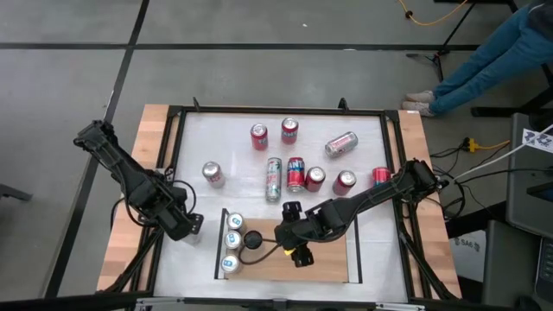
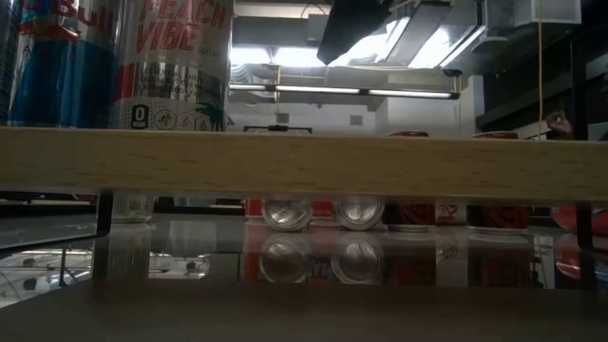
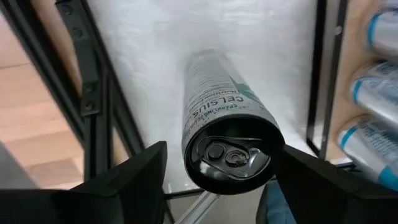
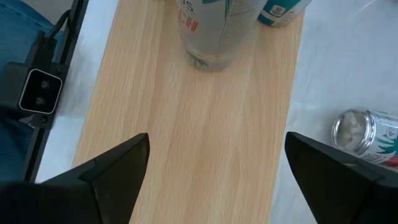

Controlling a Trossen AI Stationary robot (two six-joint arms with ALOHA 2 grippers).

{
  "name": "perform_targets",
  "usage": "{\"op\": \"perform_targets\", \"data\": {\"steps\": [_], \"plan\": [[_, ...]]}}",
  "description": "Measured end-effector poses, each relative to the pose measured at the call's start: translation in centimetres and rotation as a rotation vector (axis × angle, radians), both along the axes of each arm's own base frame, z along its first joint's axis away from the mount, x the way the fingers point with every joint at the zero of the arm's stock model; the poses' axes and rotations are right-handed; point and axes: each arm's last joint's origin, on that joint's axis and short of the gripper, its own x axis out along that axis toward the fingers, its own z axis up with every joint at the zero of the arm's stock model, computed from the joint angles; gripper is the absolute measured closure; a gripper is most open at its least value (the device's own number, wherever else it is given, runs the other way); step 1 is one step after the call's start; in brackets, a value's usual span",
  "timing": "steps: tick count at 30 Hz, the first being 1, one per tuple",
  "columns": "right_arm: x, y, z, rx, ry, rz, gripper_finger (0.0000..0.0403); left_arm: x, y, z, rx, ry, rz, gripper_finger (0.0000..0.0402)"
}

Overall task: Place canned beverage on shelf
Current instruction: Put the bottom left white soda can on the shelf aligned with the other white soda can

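The left gripper [image 1: 186, 226], near the table's left edge, pinches a tall silver Celsius can [image 3: 229, 121] just outside the left black rail of the light-wood shelf [image 1: 333, 259]. The right gripper [image 1: 298, 250] hovers spread and empty over the shelf's bare middle. I judge the placing step is pending: the can must be carried over the rail and set upright

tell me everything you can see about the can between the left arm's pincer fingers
The can is a slim silver Celsius can with teal accents, apparently aluminium. Its pull-tab end faces the left wrist camera and looks unopened. It sits between the fingers of the left pincer, which stand wide on either side; actual contact can't be confirmed. Behind it lies the white tabletop, just outside the shelf rail, where other cans are already lined up.
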Motion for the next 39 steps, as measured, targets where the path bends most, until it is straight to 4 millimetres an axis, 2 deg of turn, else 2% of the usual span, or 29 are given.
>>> {"op": "perform_targets", "data": {"steps": [21, 39], "plan": [[0.0, 0.0, 0.0, 0.001, -0.004, 0.001, 0.004, 0.0, 0.1, 1.2, 0.001, -0.065, 0.059, 0.0114], [0.0, 0.0, 0.0, 0.001, -0.004, 0.001, 0.004, 0.6, -2.1, -0.6, 0.056, 0.024, 0.124, 0.0114]]}}
